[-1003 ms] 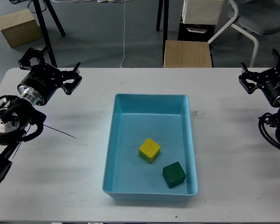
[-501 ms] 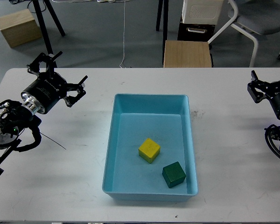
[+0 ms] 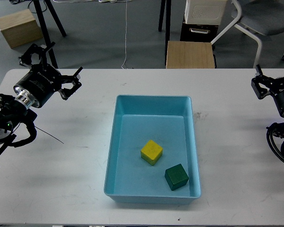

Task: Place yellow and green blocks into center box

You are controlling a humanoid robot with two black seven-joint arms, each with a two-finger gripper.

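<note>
A yellow block (image 3: 151,152) and a dark green block (image 3: 176,177) lie inside the light blue box (image 3: 152,103) at the centre of the white table. The green block sits near the box's front right corner. My left gripper (image 3: 51,66) is open and empty at the far left of the table, well away from the box. My right gripper (image 3: 273,85) is at the right edge of the view, partly cut off, open and empty.
A wooden stool (image 3: 190,54) stands behind the table's far edge. A cardboard box (image 3: 18,27) sits on the floor at the back left, beside black stand legs (image 3: 51,23). A chair (image 3: 262,21) is at the back right.
My left gripper has drawn back to the left and slightly up. My right gripper has shifted right toward the edge of the view. The blocks have not moved.
</note>
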